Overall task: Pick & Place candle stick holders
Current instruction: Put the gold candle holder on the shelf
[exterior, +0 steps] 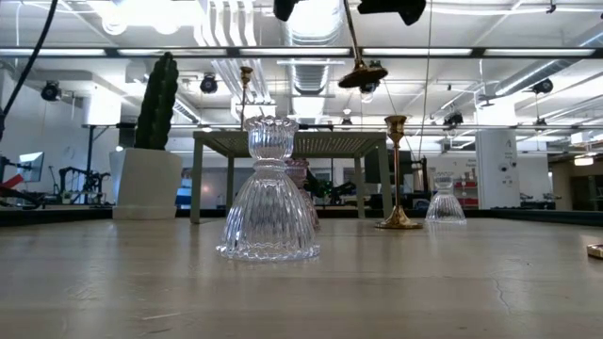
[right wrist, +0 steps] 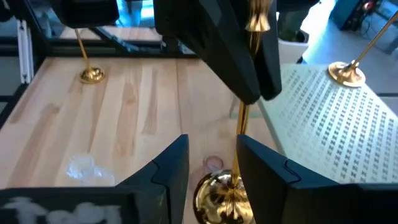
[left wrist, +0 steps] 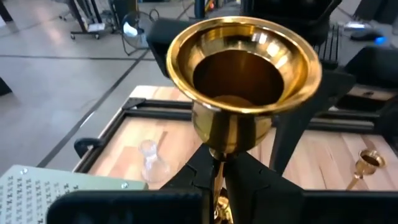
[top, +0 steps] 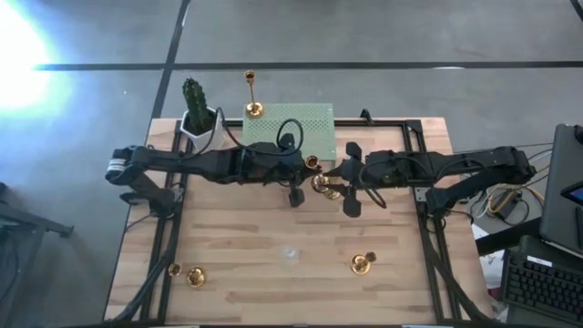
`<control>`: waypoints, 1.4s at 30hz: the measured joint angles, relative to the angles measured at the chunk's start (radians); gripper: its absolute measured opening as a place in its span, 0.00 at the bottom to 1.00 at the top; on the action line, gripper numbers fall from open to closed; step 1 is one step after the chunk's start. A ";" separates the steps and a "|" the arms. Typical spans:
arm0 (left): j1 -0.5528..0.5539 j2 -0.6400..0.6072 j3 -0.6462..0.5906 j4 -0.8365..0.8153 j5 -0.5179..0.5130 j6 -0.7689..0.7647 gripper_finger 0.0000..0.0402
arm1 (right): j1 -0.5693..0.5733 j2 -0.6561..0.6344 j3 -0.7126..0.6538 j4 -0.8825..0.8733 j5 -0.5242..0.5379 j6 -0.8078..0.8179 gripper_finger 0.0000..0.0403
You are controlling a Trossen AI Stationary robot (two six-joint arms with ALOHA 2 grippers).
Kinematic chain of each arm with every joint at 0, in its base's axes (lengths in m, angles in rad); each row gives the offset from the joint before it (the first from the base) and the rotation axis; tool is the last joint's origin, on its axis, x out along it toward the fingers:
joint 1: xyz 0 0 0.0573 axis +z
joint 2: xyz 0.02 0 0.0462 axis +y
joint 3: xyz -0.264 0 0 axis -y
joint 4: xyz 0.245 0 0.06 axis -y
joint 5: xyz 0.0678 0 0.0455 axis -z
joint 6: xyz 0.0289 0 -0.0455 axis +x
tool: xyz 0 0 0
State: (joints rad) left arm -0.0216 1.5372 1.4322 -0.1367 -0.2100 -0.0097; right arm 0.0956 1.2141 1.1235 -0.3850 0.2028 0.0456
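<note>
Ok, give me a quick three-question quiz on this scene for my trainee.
1. True or false: a gold holder stands on the green stand.
2. What clamps the raised holder by its stem? A a person's hand; B the left end effector; C nothing.
3. Fill in: beside the green stand sits a potted ___.
Key: 1 true; 2 B; 3 cactus.

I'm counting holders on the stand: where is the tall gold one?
In the high view, the tall gold candle stick holder stands on the green perforated stand's back left corner, right of the cactus.
</note>
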 joint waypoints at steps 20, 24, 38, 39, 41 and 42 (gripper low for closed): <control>0.001 -0.003 -0.013 0.062 0.115 -0.014 0.05 | 0.000 -0.002 -0.047 0.159 0.007 -0.050 0.26; 0.000 -0.003 -0.013 0.066 0.122 -0.014 0.05 | -0.001 -0.002 -0.047 0.166 0.007 -0.050 0.19; 0.001 -0.001 -0.013 0.080 0.141 0.008 0.15 | 0.000 -0.002 -0.049 0.150 0.011 -0.049 0.03; 0.001 -0.002 -0.013 0.082 0.141 0.009 0.17 | 0.000 -0.002 -0.049 0.148 0.019 -0.049 0.03; 0.001 -0.005 -0.013 0.077 0.131 0.016 0.20 | 0.000 -0.008 -0.049 0.129 0.062 -0.051 0.03; 0.001 -0.009 -0.013 0.062 0.121 0.021 0.22 | 0.000 -0.013 -0.049 0.110 0.086 -0.051 0.03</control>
State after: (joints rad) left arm -0.0204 1.5281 1.4193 -0.0748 -0.0889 0.0115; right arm 0.0959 1.2007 1.0744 -0.2747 0.2885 -0.0056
